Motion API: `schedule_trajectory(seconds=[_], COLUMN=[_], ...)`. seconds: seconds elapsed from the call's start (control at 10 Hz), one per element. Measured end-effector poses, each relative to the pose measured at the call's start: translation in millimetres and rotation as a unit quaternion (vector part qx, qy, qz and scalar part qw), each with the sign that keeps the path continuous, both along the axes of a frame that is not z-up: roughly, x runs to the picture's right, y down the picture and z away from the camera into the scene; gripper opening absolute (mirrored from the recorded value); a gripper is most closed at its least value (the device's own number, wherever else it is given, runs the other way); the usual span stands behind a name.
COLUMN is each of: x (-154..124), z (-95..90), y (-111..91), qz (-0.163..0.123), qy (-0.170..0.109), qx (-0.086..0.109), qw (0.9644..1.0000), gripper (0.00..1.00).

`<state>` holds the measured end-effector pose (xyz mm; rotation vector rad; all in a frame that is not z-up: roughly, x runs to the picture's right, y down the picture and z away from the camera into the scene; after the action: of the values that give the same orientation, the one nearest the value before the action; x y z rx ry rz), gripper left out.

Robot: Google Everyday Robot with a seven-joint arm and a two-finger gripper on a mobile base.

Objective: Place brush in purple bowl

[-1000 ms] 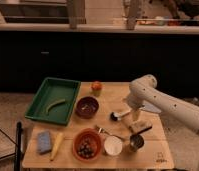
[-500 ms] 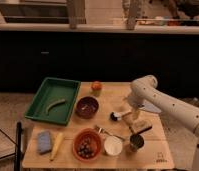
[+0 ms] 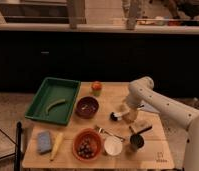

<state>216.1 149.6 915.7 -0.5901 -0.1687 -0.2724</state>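
The brush lies on the wooden table right of centre, its dark round head to the left and its white handle running right under the gripper. The gripper hangs from the white arm and sits low over the handle's right end. The purple bowl stands left of the brush, a short gap away, round and dark maroon.
A green tray holding a yellow-green curved item is at the left. An orange fruit sits behind the bowl. In front are an orange bowl of dark berries, a white bowl, a fork, a dark cup, a blue sponge.
The arm has shifted slightly, the gripper settling lower over the brush handle. The brush and the bowls stay in place.
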Motion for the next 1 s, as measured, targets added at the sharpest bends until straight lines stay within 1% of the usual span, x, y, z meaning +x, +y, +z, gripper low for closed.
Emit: schedule_trajectory(seconds=[0.1,0.2,0.3,0.5,0.6,1.0], x=[-0.5,0.6,1.0,3.7,3.9,1.7], z=[1.8,4.0,4.6,2.8,2.2,2.6], y=[0.1,0.9,0.4,0.6,0.4,-0.3], qz=[0.001,0.003,0.003,0.002,0.002,-0.001], qy=[0.0,-0.001,-0.001,0.0,0.0,-0.001], qx=[0.0,0.0,0.001,0.0,0.0,0.0], qw=[1.0,1.0,1.0,1.0,1.0,1.0], gripper=[0.49,0.37,0.29,0.07,0.01,0.0])
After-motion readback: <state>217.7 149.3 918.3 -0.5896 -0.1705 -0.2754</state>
